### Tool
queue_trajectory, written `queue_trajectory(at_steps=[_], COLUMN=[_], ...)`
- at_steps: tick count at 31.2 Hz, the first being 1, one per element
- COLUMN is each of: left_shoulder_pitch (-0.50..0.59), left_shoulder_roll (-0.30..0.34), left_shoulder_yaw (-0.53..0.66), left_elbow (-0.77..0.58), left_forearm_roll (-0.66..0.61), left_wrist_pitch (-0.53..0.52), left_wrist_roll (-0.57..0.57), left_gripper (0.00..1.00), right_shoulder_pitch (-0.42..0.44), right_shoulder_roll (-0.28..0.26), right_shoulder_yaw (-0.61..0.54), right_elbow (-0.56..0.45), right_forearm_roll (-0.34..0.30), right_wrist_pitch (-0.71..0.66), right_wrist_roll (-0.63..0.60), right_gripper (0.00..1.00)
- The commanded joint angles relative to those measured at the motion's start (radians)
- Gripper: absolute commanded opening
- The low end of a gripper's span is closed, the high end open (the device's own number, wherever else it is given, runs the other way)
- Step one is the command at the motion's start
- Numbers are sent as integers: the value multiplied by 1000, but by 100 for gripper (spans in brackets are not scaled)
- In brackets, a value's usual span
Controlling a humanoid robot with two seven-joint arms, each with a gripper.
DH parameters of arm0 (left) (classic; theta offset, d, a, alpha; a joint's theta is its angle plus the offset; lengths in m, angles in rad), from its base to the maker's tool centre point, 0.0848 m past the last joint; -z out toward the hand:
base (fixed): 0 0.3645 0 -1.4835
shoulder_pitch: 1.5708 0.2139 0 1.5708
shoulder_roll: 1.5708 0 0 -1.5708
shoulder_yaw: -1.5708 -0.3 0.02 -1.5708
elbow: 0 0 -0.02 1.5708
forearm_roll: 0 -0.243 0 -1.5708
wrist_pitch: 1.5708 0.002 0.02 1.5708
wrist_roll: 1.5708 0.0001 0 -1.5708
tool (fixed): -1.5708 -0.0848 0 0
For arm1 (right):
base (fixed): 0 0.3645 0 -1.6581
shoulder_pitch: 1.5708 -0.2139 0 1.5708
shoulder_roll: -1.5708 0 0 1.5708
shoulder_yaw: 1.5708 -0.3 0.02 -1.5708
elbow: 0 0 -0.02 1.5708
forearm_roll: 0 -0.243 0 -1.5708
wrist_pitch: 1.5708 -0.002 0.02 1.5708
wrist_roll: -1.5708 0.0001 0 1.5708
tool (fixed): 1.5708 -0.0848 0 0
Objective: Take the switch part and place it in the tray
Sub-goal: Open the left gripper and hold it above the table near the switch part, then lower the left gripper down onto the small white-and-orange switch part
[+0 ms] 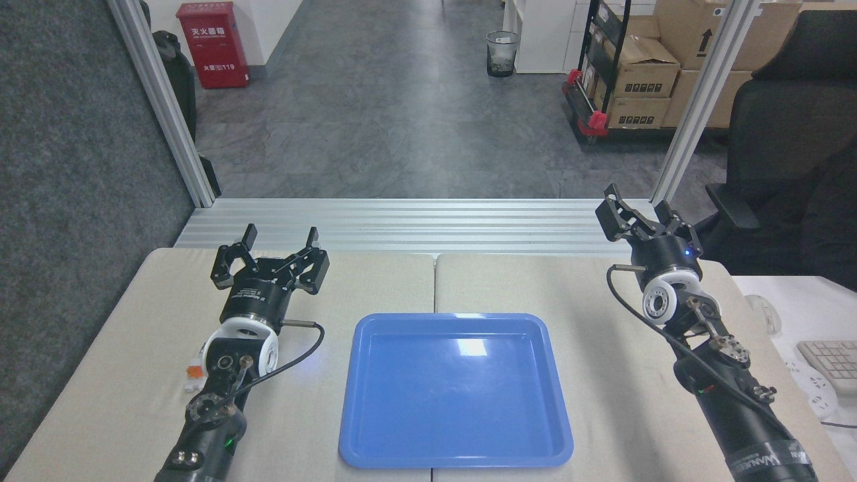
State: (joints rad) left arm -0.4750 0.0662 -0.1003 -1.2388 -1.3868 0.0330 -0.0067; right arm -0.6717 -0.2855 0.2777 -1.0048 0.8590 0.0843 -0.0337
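**Head view: both arms raised, switch part tucked beside the left wrist**

Head view shows a beige table (602, 348) with the tray (456, 456) lying flat at its centre, empty, set between the two arms so that either could reach it for the drop. Nothing has been placed in it yet.

Next in size, the arms come in from the lower corners. The left gripper (276, 253) hovers over the table beyond the tray's far left corner, its jaws spread wide with nothing between them, which suits an approach not yet begun. The right gripper (639, 217) is held up near the table's far right edge, well apart from the tray; its jaws also stand apart and hold nothing, and it looks parked out of the way.

Smallest, the switch part (193, 372) lies on the table just beside the left arm's wrist, on its outer side. Only a white and orange bit shows; the arm hides the rest. Judging from this, the left gripper must draw back and descend to reach it.
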Motion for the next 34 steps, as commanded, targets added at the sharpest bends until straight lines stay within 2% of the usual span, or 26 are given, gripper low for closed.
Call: queue_trajectory(at_steps=[1, 29, 34], left_shoulder_pitch=[6, 12, 53], left_shoulder_roll=[46, 63, 92], left_shoulder_yaw=[-9, -1, 34], left_elbow=[2, 2, 30], left_forearm_roll=[2, 8, 18], left_wrist_pitch=[-4, -8, -11], left_wrist_roll=[4, 4, 4], left_gripper=[100, 100, 100], right_shoulder_pitch=[1, 0, 0], right_shoulder_roll=[0, 0, 0], right_shoulder_yaw=[0, 0, 0], right_elbow=[0, 0, 0], right_forearm_roll=[0, 0, 0], right_wrist_pitch=[0, 0, 0], right_wrist_roll=[0, 0, 0], right_gripper=[99, 99, 99])
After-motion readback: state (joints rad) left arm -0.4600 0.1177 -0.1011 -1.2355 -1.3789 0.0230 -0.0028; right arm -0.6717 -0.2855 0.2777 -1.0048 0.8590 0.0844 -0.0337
